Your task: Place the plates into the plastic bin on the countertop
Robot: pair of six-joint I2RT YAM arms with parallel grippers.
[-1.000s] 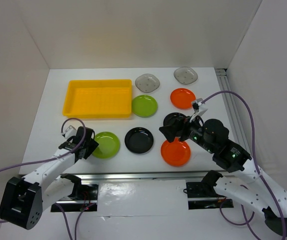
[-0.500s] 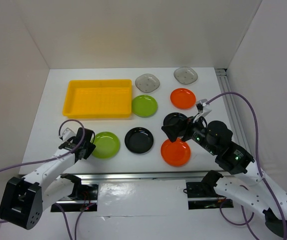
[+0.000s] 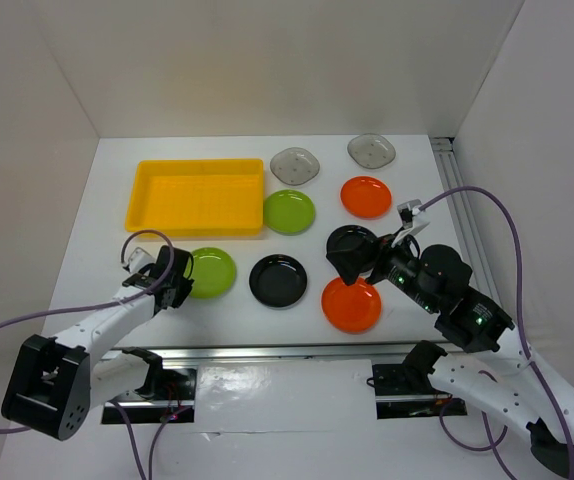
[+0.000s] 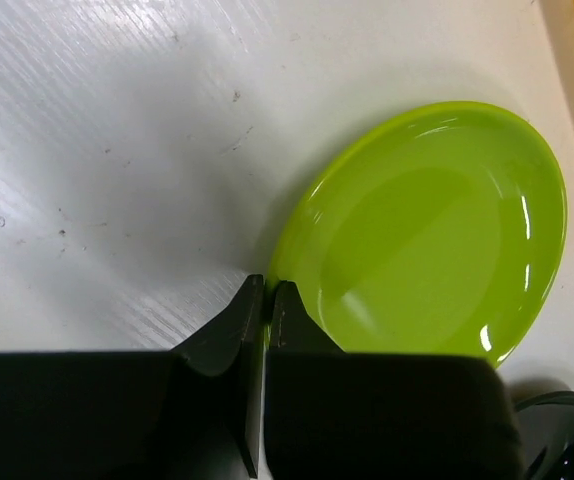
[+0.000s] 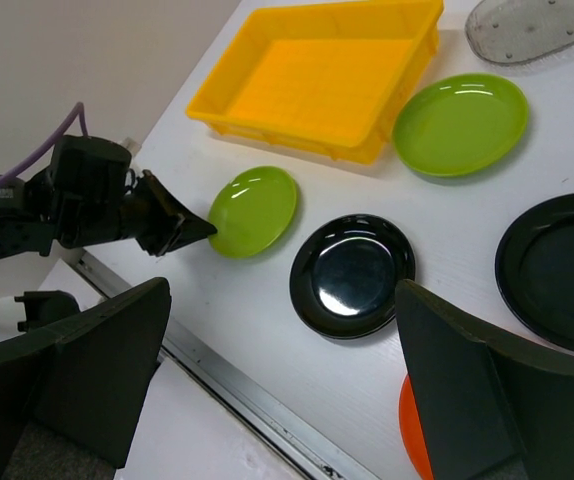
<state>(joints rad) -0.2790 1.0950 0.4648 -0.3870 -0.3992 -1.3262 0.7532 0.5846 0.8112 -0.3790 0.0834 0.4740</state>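
Gripping lime plate (image 4: 437, 240) rim, left pincer (image 4: 268, 300) newly closed.

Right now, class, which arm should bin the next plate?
Left: the left end effector pinches the near lime green plate by the yellow bin; the right end effector is open, empty.

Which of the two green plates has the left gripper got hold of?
The front green plate, its rim pinched by the left gripper. The other green plate lies untouched beside the yellow bin.

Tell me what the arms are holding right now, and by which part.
The left gripper pinches the front lime green plate by its rim; the right gripper, jaws wide, holds nothing.
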